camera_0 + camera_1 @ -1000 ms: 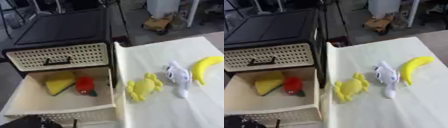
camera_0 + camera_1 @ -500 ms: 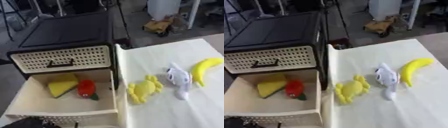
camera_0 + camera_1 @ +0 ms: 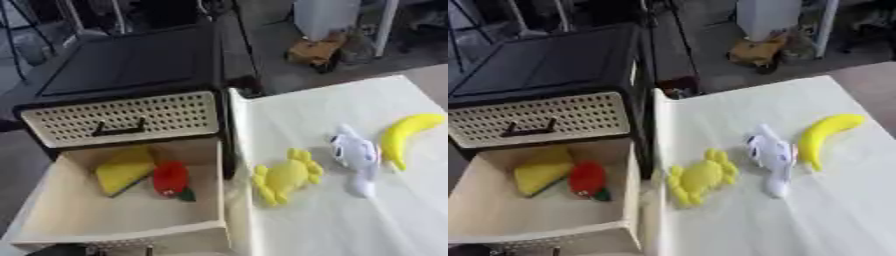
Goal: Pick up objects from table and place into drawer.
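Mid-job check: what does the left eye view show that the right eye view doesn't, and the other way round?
Only the left eye view: nothing extra among the task's things; the banana sits almost against its right edge. Only the right eye view: more bare tablecloth right of the banana, and less floor left of the drawer unit. Both share: the open lower drawer holding a yellow wedge and a red piece, and, on the cloth, a yellow crab toy, a white toy and the banana. Both show part of a robot hand.

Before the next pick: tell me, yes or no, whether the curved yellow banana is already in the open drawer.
No: the curved yellow banana lies on the white table, right of the white plush toy.
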Motion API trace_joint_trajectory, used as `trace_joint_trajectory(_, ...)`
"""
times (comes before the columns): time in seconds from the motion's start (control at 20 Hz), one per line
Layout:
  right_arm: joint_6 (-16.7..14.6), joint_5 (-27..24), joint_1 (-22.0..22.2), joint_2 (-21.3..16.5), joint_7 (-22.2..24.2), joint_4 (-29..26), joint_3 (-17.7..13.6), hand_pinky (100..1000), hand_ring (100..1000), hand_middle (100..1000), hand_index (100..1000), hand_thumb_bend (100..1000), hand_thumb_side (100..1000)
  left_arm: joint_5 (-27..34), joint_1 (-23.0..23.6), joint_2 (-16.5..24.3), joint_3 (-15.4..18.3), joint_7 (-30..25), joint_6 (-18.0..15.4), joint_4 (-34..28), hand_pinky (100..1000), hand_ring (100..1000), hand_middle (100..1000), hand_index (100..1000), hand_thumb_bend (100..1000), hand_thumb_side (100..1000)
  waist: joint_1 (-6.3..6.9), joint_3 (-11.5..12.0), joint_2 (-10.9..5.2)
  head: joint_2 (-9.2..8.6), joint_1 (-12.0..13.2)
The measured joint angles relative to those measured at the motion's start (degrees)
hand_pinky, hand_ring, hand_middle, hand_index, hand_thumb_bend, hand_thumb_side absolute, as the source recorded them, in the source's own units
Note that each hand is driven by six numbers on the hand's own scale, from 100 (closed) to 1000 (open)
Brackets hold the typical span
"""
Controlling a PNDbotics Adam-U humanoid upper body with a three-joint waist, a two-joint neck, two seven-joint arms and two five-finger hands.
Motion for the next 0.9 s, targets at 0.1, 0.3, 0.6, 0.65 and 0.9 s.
trace_joint_trajectory(0.1,0.1,0.0,0.0,0.0,0.0,0.0,0.0,752,873,777,915,100,1000,-1.2,0.0,0.0,-0.2,-0.2,-0.3,0.0,100,100,100,1000,100,423,0.00,0.0,-0.02,0.00,0.0)
trace_joint_trajectory(0.3,0.2,0.0,0.0,0.0,0.0,0.0,0.0,751,873,777,914,100,1000,-4.2,0.0,0.1,-0.2,0.3,-1.7,-0.3,100,100,114,1000,100,413,0.00,0.1,-0.15,0.01,0.0)
trace_joint_trajectory(0.6,0.4,0.0,0.4,0.0,0.0,0.0,0.0,752,873,776,914,100,1000,-8.7,0.2,1.3,-0.2,1.5,-4.0,-0.8,100,100,125,1000,100,404,0.02,0.4,-0.56,0.07,0.0)
trace_joint_trajectory(0.65,0.4,0.0,0.5,0.0,0.0,0.0,0.0,752,873,776,914,100,1000,-9.1,0.3,1.4,-0.2,1.6,-4.2,-0.8,100,100,125,1000,100,415,0.07,0.4,-0.67,0.11,0.0)
trace_joint_trajectory(0.9,0.8,0.0,0.5,0.0,0.0,0.0,0.0,752,874,775,914,100,1000,-9.5,0.4,1.6,-0.3,1.8,-4.4,-0.3,100,100,129,1000,100,409,0.47,0.5,-0.92,0.15,0.2)
